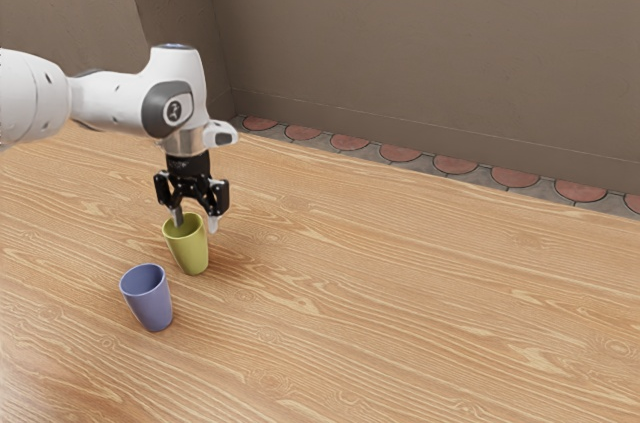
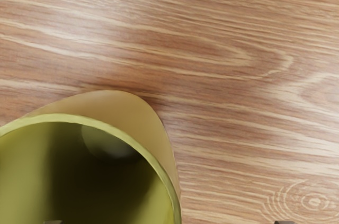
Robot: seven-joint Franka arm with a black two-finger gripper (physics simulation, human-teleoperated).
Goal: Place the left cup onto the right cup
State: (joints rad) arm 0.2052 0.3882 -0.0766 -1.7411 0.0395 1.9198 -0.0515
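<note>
An olive-green cup stands on the wooden table, mouth up. My gripper is right above its rim and is open. One finger dips inside the cup's mouth and the other hangs just outside the wall on the exterior view's right. The wrist view looks down into the green cup, which lies just under my hand. A blue-purple cup stands upright a short way in front of the green one, toward the exterior view's left, apart from it.
Wide bare wood stretches to the exterior view's right of both cups. Behind the table's far edge runs a floor of round red tiles and a brown wall.
</note>
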